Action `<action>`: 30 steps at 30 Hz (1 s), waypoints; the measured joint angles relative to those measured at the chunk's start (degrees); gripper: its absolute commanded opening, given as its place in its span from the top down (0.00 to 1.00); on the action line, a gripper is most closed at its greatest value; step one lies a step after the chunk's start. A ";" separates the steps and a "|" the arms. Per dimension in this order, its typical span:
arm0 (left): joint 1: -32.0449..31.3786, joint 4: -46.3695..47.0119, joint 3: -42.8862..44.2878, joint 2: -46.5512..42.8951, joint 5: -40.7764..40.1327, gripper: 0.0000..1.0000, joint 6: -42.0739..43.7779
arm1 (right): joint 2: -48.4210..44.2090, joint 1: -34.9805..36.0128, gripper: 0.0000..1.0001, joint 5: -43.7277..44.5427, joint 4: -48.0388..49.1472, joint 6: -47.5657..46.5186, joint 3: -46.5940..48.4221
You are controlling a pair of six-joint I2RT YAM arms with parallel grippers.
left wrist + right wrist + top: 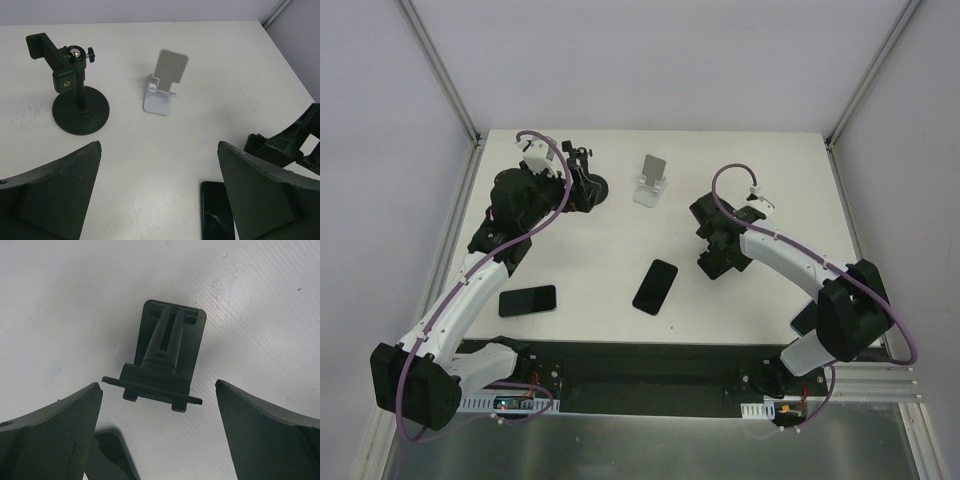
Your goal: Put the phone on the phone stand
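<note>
Masking the black stand (165, 355) in the overhead view: right tool (157, 385), spread.

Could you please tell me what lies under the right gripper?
A black phone stand stands on the white table, directly below the open right gripper. In the top view it cannot be made out beneath the gripper.

The tabletop (610, 250) was white. The centre phone (655, 287) and left phone (528, 299) were black. The phone stand (652, 181) was white with a grey plate; the clamp stand (80, 111) was black.
</note>
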 measured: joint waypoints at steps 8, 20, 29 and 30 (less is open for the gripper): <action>0.00 0.00 0.00 -0.02 0.00 0.01 0.00 | 4.81 0.59 0.12 3.54 -2.47 6.75 3.58; 0.00 0.00 0.00 -0.04 -0.02 0.01 0.02 | 5.31 0.72 0.59 5.70 -2.84 6.29 3.50; 0.00 0.02 0.00 -0.24 -0.02 0.01 0.04 | 3.67 -0.24 0.99 5.44 0.48 0.07 1.64; 0.00 0.02 0.00 -0.24 -0.02 0.01 0.02 | 3.13 -0.70 0.99 5.22 0.74 -0.39 1.14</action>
